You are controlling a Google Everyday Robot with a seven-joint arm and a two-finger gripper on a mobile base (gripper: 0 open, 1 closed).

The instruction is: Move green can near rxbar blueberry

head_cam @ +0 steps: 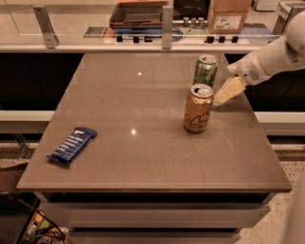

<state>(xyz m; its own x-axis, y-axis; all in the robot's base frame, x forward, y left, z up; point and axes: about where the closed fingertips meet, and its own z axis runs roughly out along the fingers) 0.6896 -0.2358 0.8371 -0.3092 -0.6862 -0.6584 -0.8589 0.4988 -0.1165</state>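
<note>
The green can (205, 70) stands upright at the table's far right, its silver top showing. The rxbar blueberry (72, 145), a flat dark blue wrapper with white text, lies near the front left edge of the table (143, 162). My gripper (228, 91) comes in from the right on a white arm, its pale yellow fingers just right of the green can and beside the orange-gold can. It holds nothing that I can see.
An orange-gold can (198, 108) with dark script stands just in front of the green can. Behind the table runs a counter with a glass barrier, a tray (138, 13) and a cardboard box (227, 15).
</note>
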